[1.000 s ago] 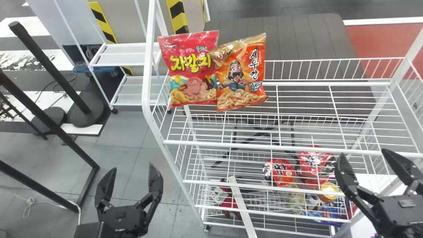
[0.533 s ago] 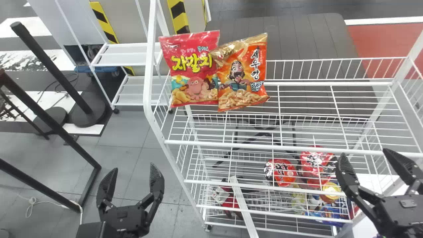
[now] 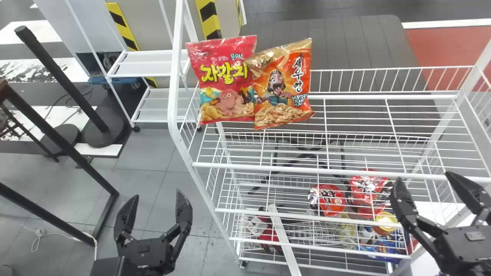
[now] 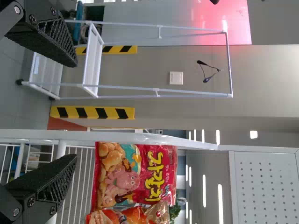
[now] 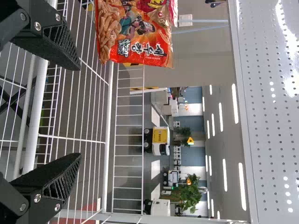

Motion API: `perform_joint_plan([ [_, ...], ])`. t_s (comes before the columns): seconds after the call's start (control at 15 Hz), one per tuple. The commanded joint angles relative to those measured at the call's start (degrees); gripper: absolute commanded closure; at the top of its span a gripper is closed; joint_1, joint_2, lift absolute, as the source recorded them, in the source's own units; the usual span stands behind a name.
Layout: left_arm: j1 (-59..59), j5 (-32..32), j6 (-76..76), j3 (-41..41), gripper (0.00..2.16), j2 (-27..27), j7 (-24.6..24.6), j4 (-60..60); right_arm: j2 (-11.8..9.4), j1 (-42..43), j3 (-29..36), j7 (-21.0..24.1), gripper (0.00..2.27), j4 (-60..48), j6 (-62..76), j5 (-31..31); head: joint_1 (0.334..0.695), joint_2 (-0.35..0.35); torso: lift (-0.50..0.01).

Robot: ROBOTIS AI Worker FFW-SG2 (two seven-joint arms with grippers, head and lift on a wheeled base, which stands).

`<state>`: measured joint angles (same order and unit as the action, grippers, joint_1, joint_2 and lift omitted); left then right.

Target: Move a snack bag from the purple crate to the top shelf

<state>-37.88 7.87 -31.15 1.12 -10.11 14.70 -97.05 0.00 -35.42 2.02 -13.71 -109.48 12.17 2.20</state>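
Orange bag (image 3: 282, 86) approx. vert., top up

From the head we look forward and steeply down on the rack (image 3: 173, 96). Our wrist views, turned sideways, look nearly level from closer in: the left toward the wall (image 4: 275, 79), the right over the top shelf (image 3: 326, 169) toward a plant (image 5: 189, 193). All three share the red bag (image 3: 222, 80) and orange bag (image 3: 282, 84).

— What finish do we see at the upper middle of the frame?
— We see glossy, crinkled plastic film on the red snack bag (image 3: 226, 82) and orange snack bag (image 3: 283, 86).
— And lower down?
— We find smooth, white-coated metal on the rack (image 3: 326, 171); at lower left, our left pincer (image 3: 154, 193) looks matt and rough-ridged.
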Motion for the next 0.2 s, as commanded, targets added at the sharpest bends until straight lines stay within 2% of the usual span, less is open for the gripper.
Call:
perform_joint_plan([
  [0.0, 0.0, 0.04, 0.0, 0.03, 0.14, 0.0, 0.06, 0.02, 0.05, -0.09, 0.0, 0.0, 0.18, 0.06, 0.17, 0.0, 0.695, 0.181, 0.0],
  [0.13, 0.0, 0.04, 0.0, 0.03, 0.14, 0.0, -0.02, 0.02, 0.05, -0.18, 0.0, 0.0, 0.19, -0.03, 0.35, 0.0, 0.695, 0.182, 0.0],
])
